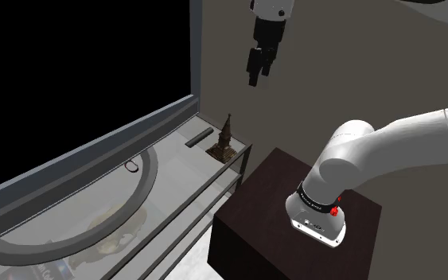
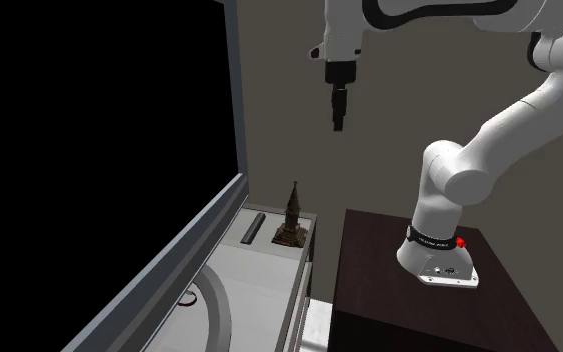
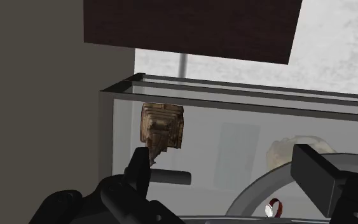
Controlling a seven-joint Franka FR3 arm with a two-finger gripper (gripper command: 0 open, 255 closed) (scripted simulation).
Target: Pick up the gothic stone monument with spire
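One step under way, I judge: the approach. My hand [image 1: 258, 78], spread and empty, hangs high over the table's [image 1: 184, 175] corner, where the monument [image 1: 224, 140] stands upright. Next I should centre on it, then lower.

From the wrist view you look down on the brown carved stone monument [image 3: 161, 130], and its spire's tip is lost behind one of the jaws. The small dark bar [image 1: 197, 138] beside it on the grey see-through surface [image 1: 184, 165] is too small for you to identify. Pale yellowish shapes [image 1: 109, 229] beneath are blurred. The broad grey curved ring [image 1: 146, 179] runs off the shoulder view's left edge.
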